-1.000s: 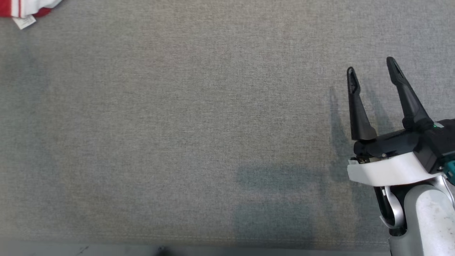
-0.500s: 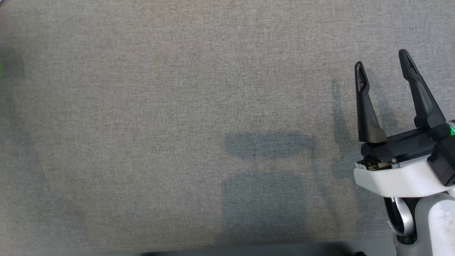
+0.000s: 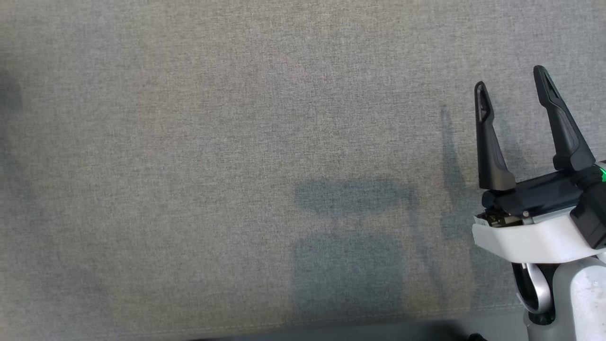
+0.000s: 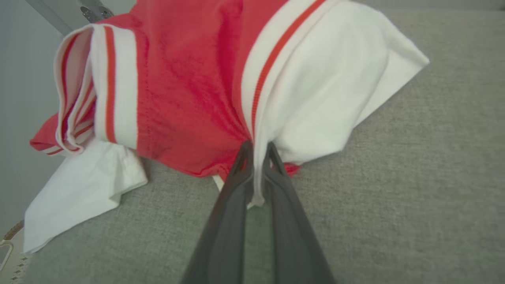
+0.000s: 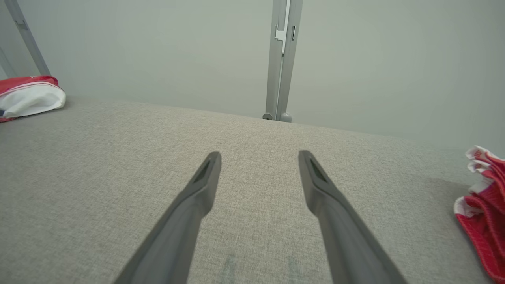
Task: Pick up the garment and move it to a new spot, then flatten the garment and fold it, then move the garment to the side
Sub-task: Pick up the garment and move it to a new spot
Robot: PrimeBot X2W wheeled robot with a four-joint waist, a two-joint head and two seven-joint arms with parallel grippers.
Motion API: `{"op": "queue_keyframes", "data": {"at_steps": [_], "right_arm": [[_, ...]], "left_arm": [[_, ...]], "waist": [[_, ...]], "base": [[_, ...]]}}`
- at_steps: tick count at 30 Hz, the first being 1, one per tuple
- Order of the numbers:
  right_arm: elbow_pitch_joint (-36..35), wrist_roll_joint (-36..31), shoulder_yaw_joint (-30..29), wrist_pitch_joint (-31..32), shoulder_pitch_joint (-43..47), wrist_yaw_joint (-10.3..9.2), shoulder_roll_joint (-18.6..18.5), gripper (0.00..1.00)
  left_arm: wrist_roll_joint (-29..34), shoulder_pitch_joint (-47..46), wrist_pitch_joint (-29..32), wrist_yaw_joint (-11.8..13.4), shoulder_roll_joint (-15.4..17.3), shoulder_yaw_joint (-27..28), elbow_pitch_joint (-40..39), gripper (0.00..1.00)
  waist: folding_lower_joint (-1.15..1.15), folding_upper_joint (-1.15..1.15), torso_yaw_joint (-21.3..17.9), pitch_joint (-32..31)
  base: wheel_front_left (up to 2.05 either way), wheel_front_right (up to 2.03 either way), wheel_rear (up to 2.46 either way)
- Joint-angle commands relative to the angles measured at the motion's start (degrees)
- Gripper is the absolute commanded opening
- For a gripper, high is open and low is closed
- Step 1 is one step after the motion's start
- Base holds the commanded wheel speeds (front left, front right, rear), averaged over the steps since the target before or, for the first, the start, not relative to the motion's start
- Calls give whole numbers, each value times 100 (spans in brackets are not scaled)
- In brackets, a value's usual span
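**Observer:** Left side, what have you got?

**Me:** Left jaws clamped on the garment [image 4: 189, 90]. My left fingers [image 4: 232, 205] sit almost together, with a fold of white cloth pinched between the tips. Red body, white panels, thin red stripes along the white bands. One striped cuff gapes toward the left of the wrist view.

**Observer:** Where does it lie?

**Me:** On the grey cloth-covered tabletop [image 3: 236, 142], bunched up near an edge. A white flap is spread flat below the cuff. Cannot tell whether any of it is lifted off the surface.

**Observer:** Right side?

**Me:** Right jaws spread wide, nothing between them. In the head view they stand at the right, right fingers [image 3: 490, 142] pointing up over the grey cloth, their shadow just to the left.

**Observer:** Anything else from the right wrist?

**Me:** A red-and-white bundle [image 5: 29, 96] at the far left, by the tabletop's back edge. I cannot tell whether it is the piece I hold. Another red-and-white knit piece [image 5: 483, 205] lies crumpled at the right edge of that view. A grey metal post [image 5: 282, 59] rises behind the tabletop's back edge, between the two, against a pale wall [image 5: 394, 59].
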Motion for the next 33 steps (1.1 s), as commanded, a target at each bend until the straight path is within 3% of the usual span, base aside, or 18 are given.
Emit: {"op": "queue_keyframes", "data": {"at_steps": [1, 10, 19, 33], "right_arm": [[54, -55, -16, -58, -23, -7, 4, 100], [499, 116, 68, -280, -113, -7, 69, 100], [1124, 384, 93, -600, -81, -7, 117, 100], [1879, 907, -32, -955, 269, -7, 119, 100]], "left_arm": [[-30, -26, -92, -10, 117, -59, -32, 0], [-149, -135, -184, -10, 463, -545, -332, 0], [-404, -195, 118, -9, 778, -1341, -1211, 0], [-983, -206, 545, -11, 555, -2793, -2957, 0]], "waist": [[0, 64, 25, -94], [0, 64, -1, -745], [0, 64, -169, -1703], [0, 64, -379, -2988]], "base": [[0, 0, 0], [0, 0, 0], [0, 0, 0], [0, 0, 0]]}}
